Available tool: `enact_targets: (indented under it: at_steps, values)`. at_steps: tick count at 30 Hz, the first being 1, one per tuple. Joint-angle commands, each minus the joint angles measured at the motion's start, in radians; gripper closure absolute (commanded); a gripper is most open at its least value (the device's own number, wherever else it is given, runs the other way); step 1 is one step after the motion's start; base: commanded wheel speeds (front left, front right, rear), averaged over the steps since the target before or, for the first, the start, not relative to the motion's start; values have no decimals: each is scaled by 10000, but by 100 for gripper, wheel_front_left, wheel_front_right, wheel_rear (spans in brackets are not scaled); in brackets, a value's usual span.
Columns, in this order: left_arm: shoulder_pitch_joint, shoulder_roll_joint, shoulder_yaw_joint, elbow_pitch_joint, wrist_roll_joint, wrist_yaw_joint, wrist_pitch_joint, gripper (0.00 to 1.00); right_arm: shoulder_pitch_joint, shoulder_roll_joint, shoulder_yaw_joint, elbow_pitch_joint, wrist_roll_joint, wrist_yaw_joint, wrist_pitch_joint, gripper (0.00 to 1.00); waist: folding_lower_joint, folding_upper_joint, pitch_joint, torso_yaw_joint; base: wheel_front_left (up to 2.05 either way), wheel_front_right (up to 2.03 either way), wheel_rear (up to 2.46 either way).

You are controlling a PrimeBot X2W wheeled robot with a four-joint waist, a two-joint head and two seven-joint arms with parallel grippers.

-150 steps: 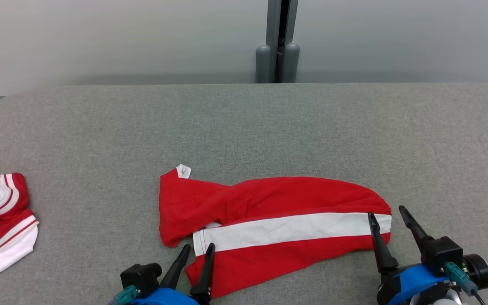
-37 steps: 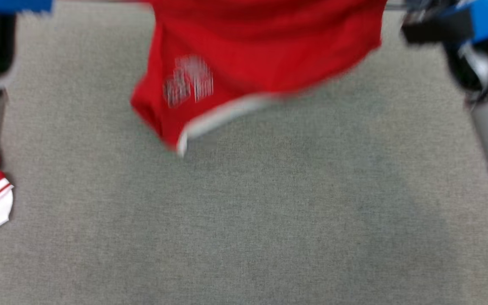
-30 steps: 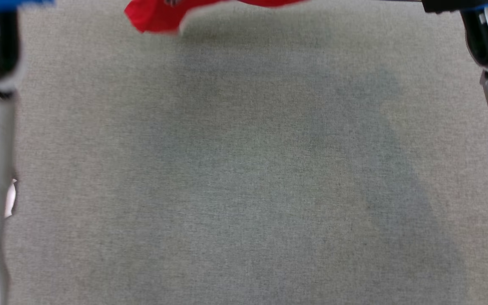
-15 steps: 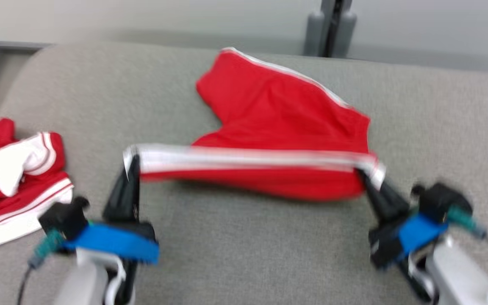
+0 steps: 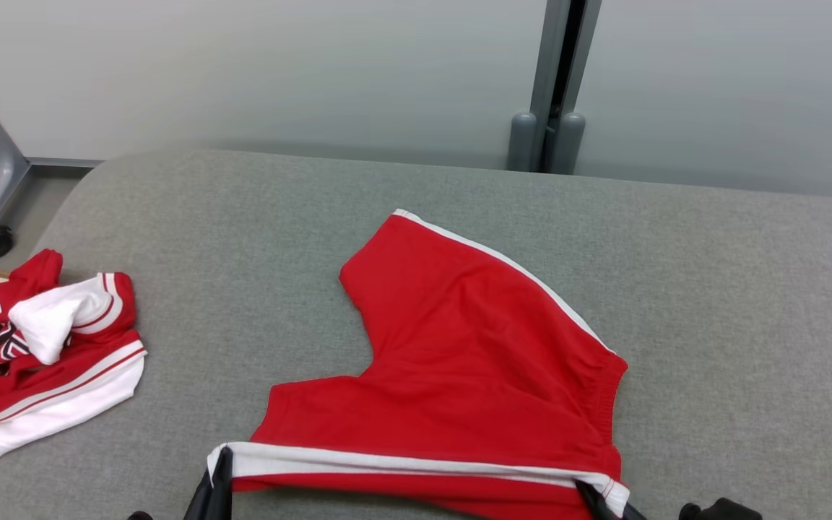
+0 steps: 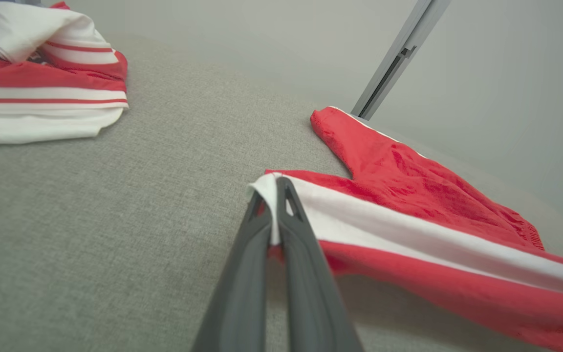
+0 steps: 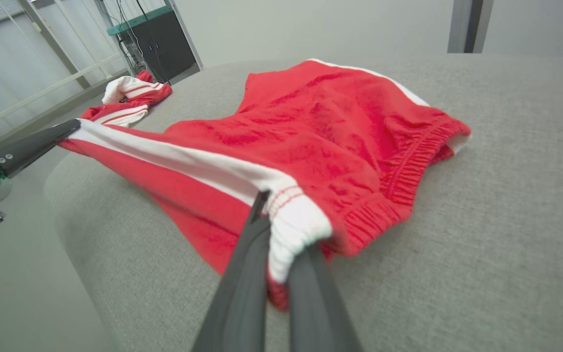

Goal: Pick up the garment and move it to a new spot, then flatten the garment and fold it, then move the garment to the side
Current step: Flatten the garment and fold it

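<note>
now the red shorts (image 5: pixel 459 347) lie spread out near the middle of the grey table (image 5: pixel 712 289), with one leg pointing at the far edge. the near side, the one with the white stripe, is held a little off the table and stretched straight between the two grippers. the left gripper (image 6: pixel 272 193) is pinched tight on the white corner at the leg end. the right gripper (image 7: pixel 277 220) is pinched tight on the white stretchy waist corner. a bundle of red and white clothes (image 5: pixel 48 354) sits well apart, on the left side of the table. a grey post (image 5: pixel 557 87) stands behind the table.
</note>
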Motion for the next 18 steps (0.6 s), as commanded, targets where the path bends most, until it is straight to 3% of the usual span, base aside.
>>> enact_targets:
  at_steps: [1, 11, 18]
  values:
    - [-142, 95, 18, -82, 55, 17, -28, 100, 69, 29, -82, -65, 36, -3, -38, 100, 3, 0, 7, -33, 0, 0, 0]
    - [-3352, 1005, -1044, -501, 180, 17, -27, 100, -1483, 634, -703, -4, 296, -3, -37, 100, 3, 0, 1307, -398, 0, 0, 0]
    - [-6063, 1740, -2053, 406, 76, 17, -27, 100, -2845, 1447, -1006, 334, 688, -1, -37, 100, 3, 0, 2684, -959, 0, 0, 0]
